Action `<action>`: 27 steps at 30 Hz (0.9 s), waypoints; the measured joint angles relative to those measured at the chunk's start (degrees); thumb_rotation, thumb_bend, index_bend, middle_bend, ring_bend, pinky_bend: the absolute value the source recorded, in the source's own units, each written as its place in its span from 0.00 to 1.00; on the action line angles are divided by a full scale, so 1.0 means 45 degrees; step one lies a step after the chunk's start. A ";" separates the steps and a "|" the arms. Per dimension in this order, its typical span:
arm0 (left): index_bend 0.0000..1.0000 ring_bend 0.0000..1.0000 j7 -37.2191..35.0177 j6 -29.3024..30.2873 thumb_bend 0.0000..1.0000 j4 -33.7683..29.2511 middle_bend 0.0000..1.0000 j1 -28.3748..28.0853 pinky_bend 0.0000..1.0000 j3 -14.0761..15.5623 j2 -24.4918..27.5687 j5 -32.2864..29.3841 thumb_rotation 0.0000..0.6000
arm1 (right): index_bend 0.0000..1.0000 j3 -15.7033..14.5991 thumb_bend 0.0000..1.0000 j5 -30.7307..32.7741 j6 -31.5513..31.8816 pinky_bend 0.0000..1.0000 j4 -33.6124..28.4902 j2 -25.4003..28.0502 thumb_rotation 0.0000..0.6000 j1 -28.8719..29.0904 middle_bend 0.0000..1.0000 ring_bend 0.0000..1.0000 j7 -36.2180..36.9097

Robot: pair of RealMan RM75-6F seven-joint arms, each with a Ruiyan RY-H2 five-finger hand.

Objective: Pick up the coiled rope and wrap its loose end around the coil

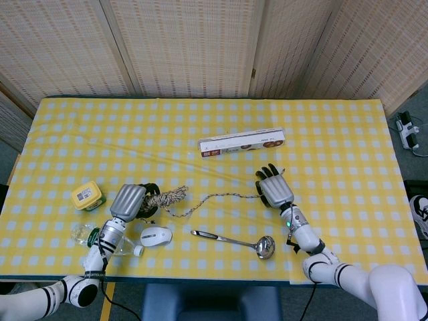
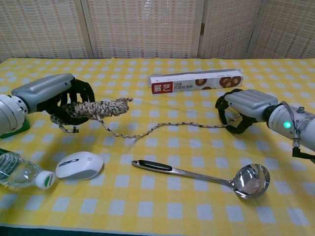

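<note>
Left hand (image 2: 51, 96) clutching rope coil (image 2: 98, 107); right hand (image 2: 241, 110) curled around loose end (image 2: 235, 121).

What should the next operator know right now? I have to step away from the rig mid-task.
Left hand grips the coiled rope, lifted off the table.
Right hand is closed on the loose end; the strand sags between the hands.
Done: coil picked up, end caught.
Left: wrap the end around the coil. Mouse and ladle lie just below.
</note>
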 measured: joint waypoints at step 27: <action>0.64 0.59 -0.1411 0.0404 0.48 -0.3146 0.62 -0.0284 0.62 -0.0338 0.1282 0.1677 1.00 | 0.68 0.0849 0.44 -0.0785 0.2615 0.04 -0.4935 0.2057 1.00 -0.0168 0.37 0.27 -0.0292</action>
